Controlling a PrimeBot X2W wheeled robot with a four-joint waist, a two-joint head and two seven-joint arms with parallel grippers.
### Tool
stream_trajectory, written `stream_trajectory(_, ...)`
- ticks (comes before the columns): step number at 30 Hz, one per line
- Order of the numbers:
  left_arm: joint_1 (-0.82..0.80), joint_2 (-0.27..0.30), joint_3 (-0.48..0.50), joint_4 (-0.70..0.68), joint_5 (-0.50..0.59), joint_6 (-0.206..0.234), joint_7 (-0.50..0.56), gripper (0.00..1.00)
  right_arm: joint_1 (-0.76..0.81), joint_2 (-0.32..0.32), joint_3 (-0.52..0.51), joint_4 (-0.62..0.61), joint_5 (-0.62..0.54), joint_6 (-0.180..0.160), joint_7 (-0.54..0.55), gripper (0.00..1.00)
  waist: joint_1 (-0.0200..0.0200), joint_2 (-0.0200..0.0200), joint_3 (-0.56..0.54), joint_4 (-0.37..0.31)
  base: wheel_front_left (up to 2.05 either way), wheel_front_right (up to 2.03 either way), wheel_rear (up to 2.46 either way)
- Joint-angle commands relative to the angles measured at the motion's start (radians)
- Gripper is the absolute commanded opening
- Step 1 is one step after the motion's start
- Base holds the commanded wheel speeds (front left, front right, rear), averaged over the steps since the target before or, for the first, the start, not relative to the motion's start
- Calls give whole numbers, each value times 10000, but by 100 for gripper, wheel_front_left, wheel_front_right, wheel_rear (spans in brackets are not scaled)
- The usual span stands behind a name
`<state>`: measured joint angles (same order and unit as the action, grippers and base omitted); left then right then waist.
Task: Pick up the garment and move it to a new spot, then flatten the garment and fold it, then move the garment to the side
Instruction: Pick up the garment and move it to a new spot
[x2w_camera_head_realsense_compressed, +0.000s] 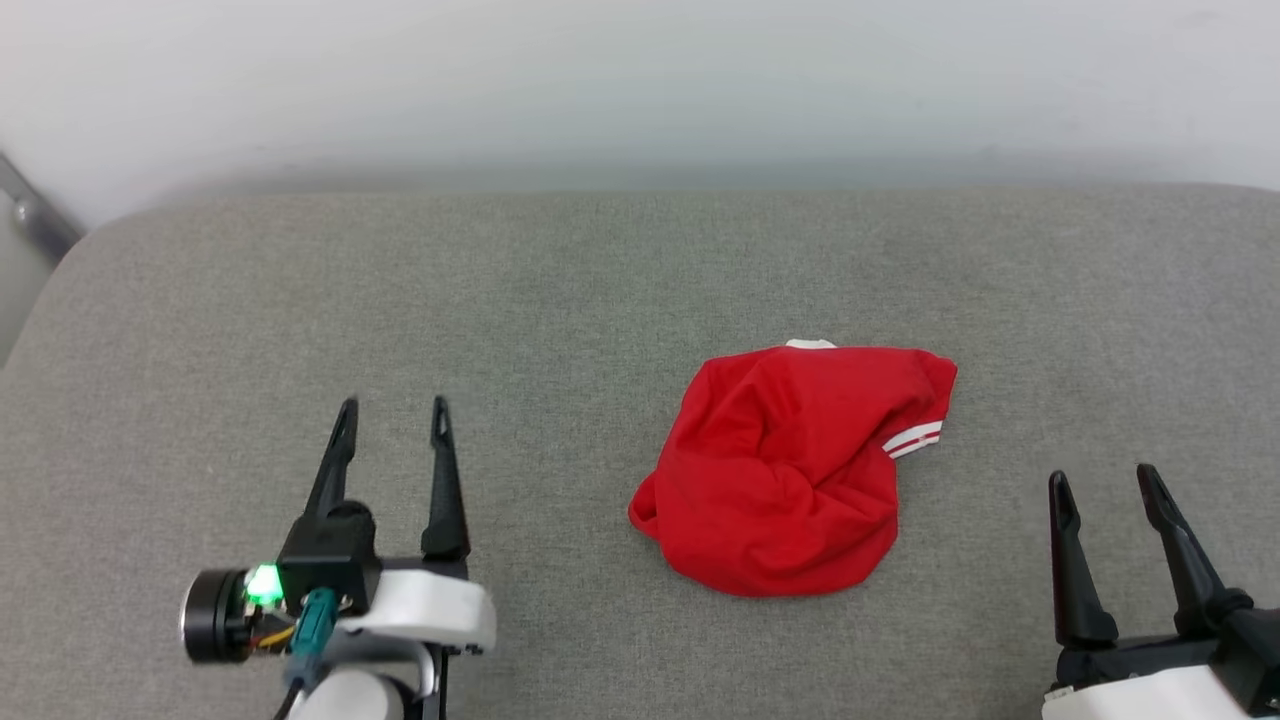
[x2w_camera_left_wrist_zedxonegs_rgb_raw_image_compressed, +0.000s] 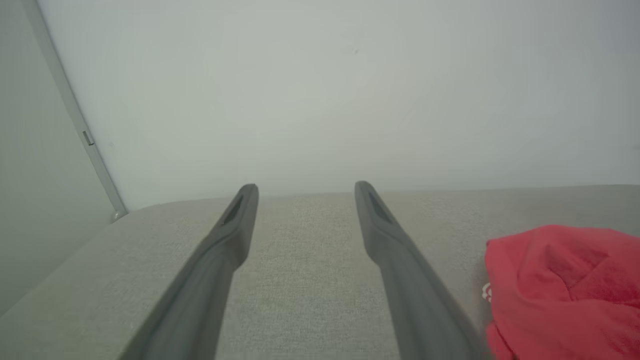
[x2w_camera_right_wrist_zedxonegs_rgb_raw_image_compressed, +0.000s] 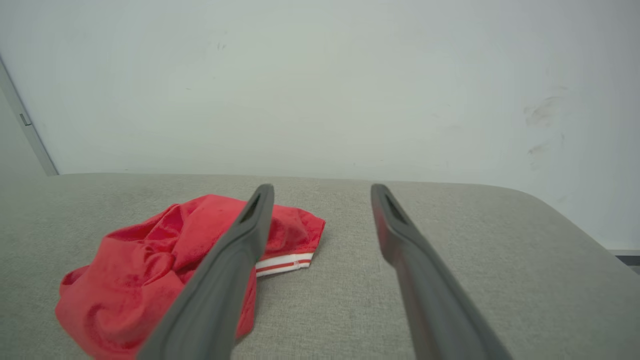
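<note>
The left gripper (x2w_camera_head_realsense_compressed: 393, 405) and right gripper (x2w_camera_head_realsense_compressed: 1100, 476) hover open and empty with the crumpled red jersey (x2w_camera_head_realsense_compressed: 790, 470) between them, nearer the right, which should probably pinch a raised fold deeply.

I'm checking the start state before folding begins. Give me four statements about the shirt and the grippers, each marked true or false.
1. The garment lies crumpled on the grey surface. True.
2. The left gripper is shut on the garment. False: it is open and apart from it.
3. The right gripper is open and holds nothing. True.
4. The garment lies to the left of both grippers. False: it lies between them.
</note>
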<state>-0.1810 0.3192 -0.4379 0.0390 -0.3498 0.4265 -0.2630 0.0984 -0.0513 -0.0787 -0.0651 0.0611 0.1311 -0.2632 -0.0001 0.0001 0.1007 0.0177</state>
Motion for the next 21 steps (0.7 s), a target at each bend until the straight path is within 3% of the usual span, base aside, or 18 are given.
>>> stream_trajectory(1, 444, -216, 355, -33, 234, -190, -24, 100, 150, 21, 5, 11, 32, -7, -24, 100, 1, -1, -173, -20, 0, 0, 0)
stream_trajectory(8, 1876, -978, 1653, -174, 1071, -1165, -25, 100, 591, 21, -12, 83, 184, -7, -24, 100, 1, -1, -646, -33, 0, 0, 0)
stream_trajectory(21, 2966, -1905, 2820, 60, 2032, -2691, -25, 100, 1151, 21, 81, 294, 541, -7, -24, 100, 1, -1, -1001, 18, 0, 0, 0)
